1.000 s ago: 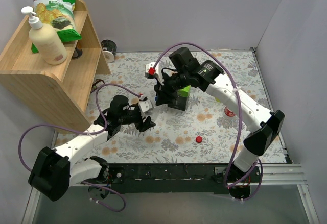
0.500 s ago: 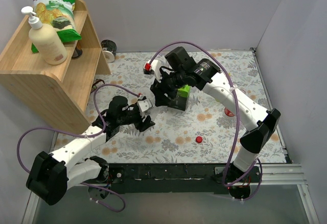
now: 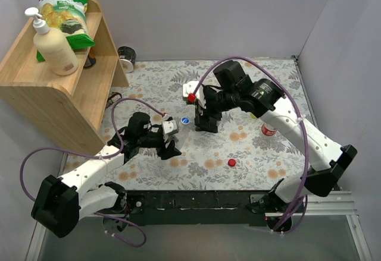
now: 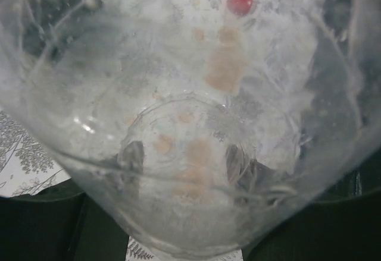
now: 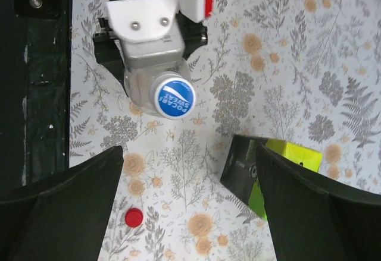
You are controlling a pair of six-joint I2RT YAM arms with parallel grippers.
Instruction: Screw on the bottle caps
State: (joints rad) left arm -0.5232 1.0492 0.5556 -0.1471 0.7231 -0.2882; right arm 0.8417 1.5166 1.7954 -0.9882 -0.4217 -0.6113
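Left gripper point(image 3: 168, 133) is clamped round the light, crushable clear bottle point(image 5: 143, 91), left of and beyond the loose red cap point(image 5: 134, 217), so the wide-open, empty right gripper point(image 5: 187, 154) should pinch its slick blue cap point(image 5: 174, 98) gently by the rim.

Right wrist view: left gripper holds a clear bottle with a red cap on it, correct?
No: the cap on the clear bottle in the left gripper is blue, as the right wrist view shows. The rest is right.

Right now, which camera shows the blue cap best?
The right wrist view: the blue cap faces it, lettering readable. The top view shows it as a tiny dot; the left wrist view shows only the bottle.
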